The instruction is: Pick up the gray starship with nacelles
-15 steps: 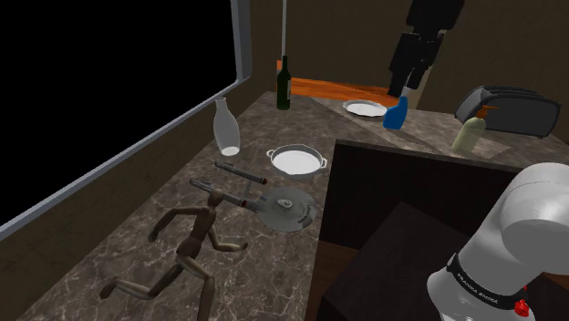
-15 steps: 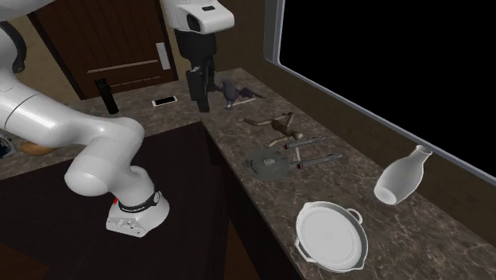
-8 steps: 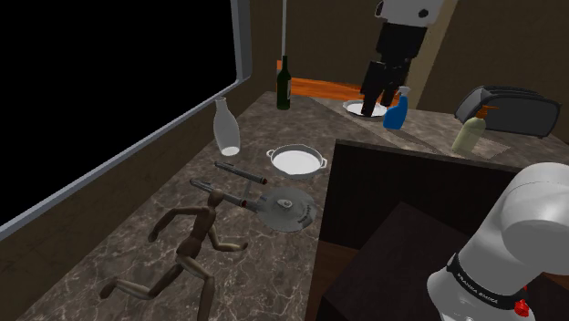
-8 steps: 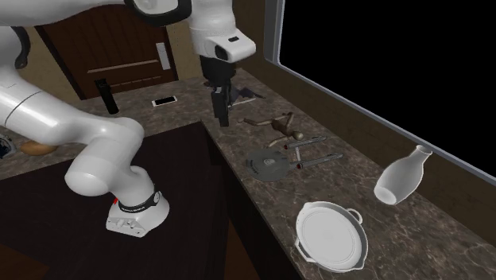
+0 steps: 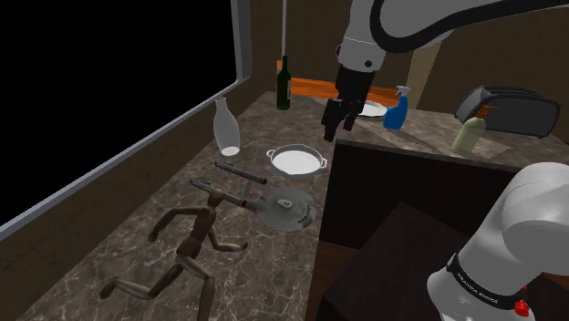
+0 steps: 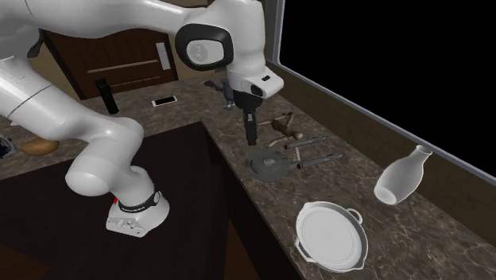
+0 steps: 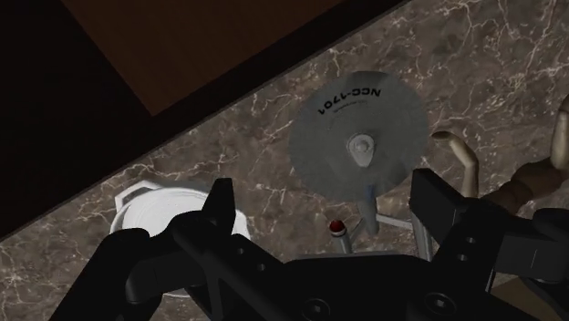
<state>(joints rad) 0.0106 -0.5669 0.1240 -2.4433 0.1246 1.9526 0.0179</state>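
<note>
We are hovering the gripper (image 7: 325, 190) over the marble worktop (image 7: 474, 55), fingers (image 7: 222, 208) standing apart and empty, with the gray starship (image 7: 360, 139) lying below, near a white pan (image 7: 146, 205).

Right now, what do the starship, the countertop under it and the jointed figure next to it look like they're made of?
The starship is flat matte grey with dark lettering printed on its saucer: plastic or painted metal, I cannot tell which. The countertop is brown with white veins, like polished stone. The jointed figure is plain matte brown, likely wood.
</note>
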